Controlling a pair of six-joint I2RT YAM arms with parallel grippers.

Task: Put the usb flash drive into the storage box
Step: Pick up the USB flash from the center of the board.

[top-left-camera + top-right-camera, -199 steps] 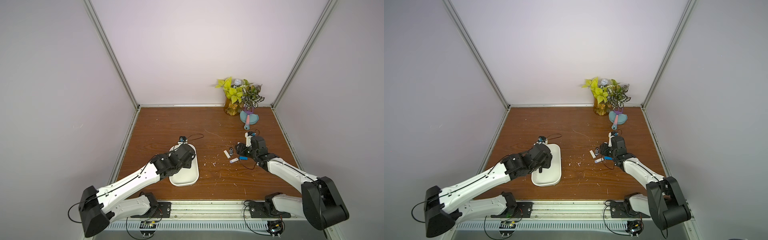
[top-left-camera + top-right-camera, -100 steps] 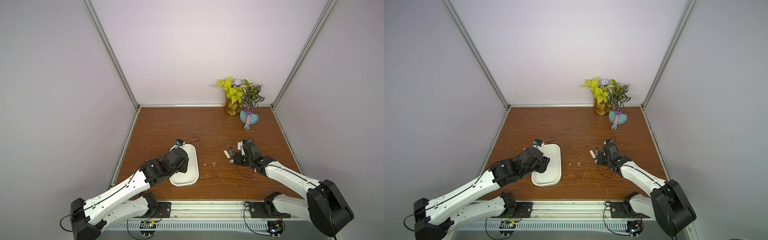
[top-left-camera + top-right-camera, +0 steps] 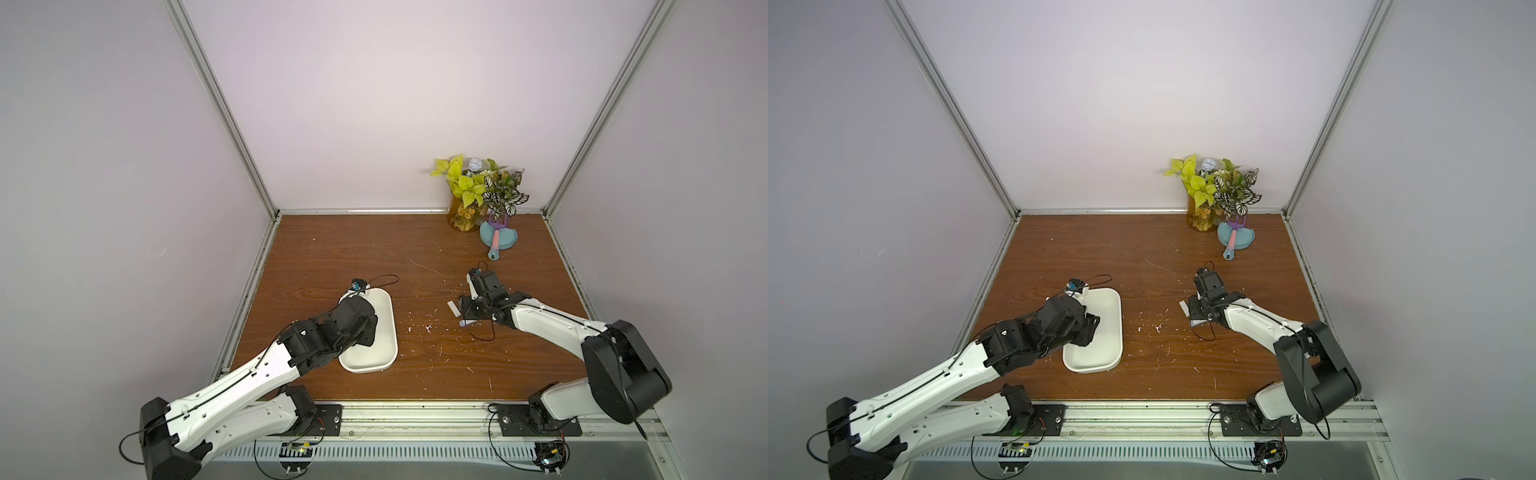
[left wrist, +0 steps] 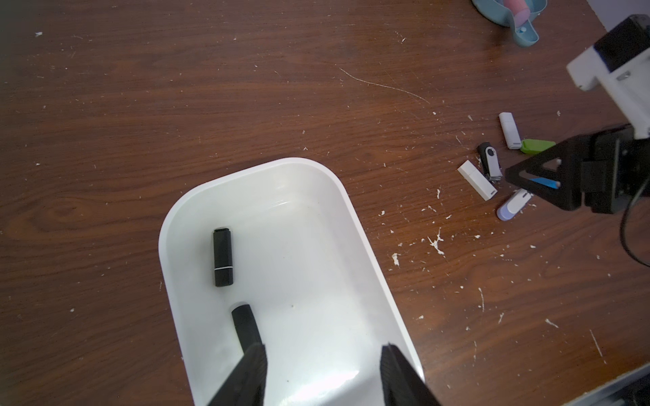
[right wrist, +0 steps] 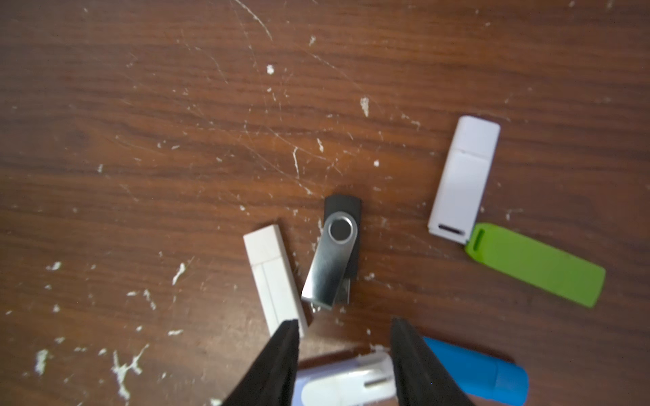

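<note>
The white storage box [image 3: 390,332] [image 3: 1119,332] [image 4: 355,225] lies at the table's left. It holds a black capped usb flash drive [image 4: 222,257] and a second black stick [image 4: 246,325]. My left gripper [image 4: 322,355] [image 3: 365,330] hovers open over the box, holding nothing. My right gripper [image 5: 344,327] [image 3: 468,316] is low over a cluster of drives. Its open fingers straddle a white-and-lavender swivel drive [image 5: 346,383] [image 4: 513,209]. Whether they touch it I cannot tell. Around it lie a white stick [image 5: 274,281], a black-and-silver swivel drive [image 5: 332,256], a blue one [image 5: 482,376], a green one [image 5: 534,263] and a white capped one [image 5: 464,175].
A vase of leaves [image 3: 461,216] and a blue dish with a pink-handled tool [image 3: 498,239] stand at the back right. White crumbs [image 3: 426,328] are scattered between the box and the drives. Metal-framed walls close in the table on three sides.
My right gripper has moved down and toward the box onto the drive cluster, and its jaws have stayed about as open. My left arm has drawn back toward the near edge, still over the box.
</note>
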